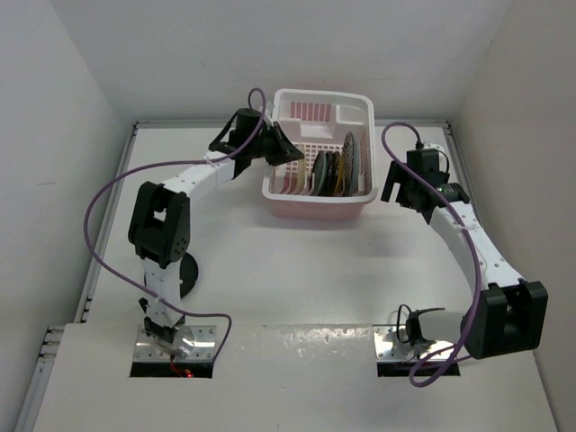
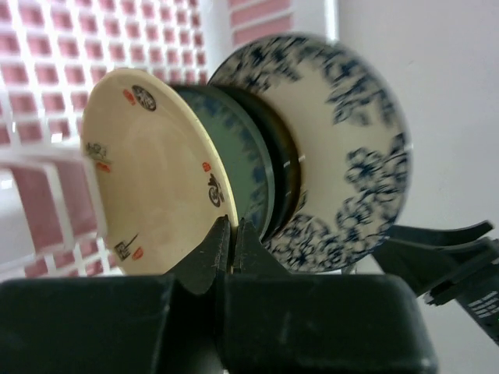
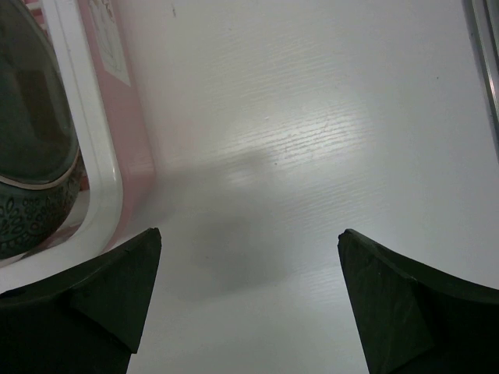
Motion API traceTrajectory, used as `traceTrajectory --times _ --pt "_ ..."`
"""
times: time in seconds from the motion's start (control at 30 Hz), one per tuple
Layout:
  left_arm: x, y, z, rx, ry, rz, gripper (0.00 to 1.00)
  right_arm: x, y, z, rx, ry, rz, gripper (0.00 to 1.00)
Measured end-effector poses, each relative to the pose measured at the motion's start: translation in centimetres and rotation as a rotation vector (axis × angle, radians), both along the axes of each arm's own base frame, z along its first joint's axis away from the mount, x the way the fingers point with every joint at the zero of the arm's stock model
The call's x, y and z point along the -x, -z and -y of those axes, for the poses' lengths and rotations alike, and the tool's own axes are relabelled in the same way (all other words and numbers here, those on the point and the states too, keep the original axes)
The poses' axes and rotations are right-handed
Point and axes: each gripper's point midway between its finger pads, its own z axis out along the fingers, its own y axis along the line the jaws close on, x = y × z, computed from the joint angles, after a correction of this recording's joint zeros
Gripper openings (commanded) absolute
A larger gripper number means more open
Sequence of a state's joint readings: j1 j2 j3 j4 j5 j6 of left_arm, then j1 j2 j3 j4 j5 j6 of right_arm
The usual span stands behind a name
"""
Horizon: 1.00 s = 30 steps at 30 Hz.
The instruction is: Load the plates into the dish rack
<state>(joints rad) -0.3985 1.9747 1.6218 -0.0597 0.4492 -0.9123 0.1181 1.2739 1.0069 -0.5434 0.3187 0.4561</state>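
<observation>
The pink-and-white dish rack [image 1: 317, 209] stands at the back middle of the table. Several plates [image 1: 333, 171] stand on edge in it. My left gripper [image 1: 288, 157] reaches into the rack from the left. In the left wrist view it [image 2: 231, 227] is shut on the rim of the cream plate [image 2: 156, 179]. That plate stands next to a blue-green plate [image 2: 243, 167], dark plates, and a white plate with dark flowers [image 2: 351, 148]. My right gripper [image 1: 394, 191] is open and empty above the table, right of the rack [image 3: 97, 167].
The rack's pink grid wall [image 2: 47, 47] is behind the plates. A dark glossy plate [image 3: 31, 117] leans at the rack's right end. Cables loop from both arms. White walls enclose the table on the left, back and right.
</observation>
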Motion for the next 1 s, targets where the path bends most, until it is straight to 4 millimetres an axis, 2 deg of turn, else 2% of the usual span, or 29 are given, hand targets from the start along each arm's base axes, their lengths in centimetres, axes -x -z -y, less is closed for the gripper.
traceTrajectory --times 0.1,0.2,0.3,0.37,0.5,0.6,0.73,0.87,1.0 --pt "0.9 1.8 0.3 0.0 0.008 -0.058 0.0 0.1 0.0 0.2 0.015 -0.001 -0.007 0.93" --pt "0.8 1.6 0.6 0.007 0.012 -0.051 0.0 0.2 0.1 0.4 0.023 0.002 -0.012 0.93" --pt "0.5 0.4 0.8 0.011 0.015 -0.025 0.0 0.3 0.1 0.5 0.028 0.003 -0.014 0.93" --pt "0.0 -1.6 1.1 0.026 0.022 0.017 0.0 0.3 0.1 0.5 0.031 0.003 -0.015 0.93" --pt "-0.5 -4.2 1.4 0.044 0.029 0.076 0.0 0.3 0.1 0.6 0.034 0.004 -0.015 0.93" --pt "-0.6 -4.7 1.4 0.036 0.033 0.092 0.0 0.1 0.1 0.6 0.038 0.003 -0.022 0.93" --pt "-0.7 -3.5 1.4 0.024 0.032 0.064 0.0 -0.5 0.2 0.6 0.047 -0.004 -0.035 0.93" --pt "-1.1 -1.0 1.9 0.02 0.033 0.009 0.0 -0.9 0.5 0.7 0.057 -0.009 -0.061 0.93" --pt "-1.2 -0.5 2.5 0.038 0.034 0.001 0.0 -0.9 0.8 1.0 0.07 -0.016 -0.081 0.93"
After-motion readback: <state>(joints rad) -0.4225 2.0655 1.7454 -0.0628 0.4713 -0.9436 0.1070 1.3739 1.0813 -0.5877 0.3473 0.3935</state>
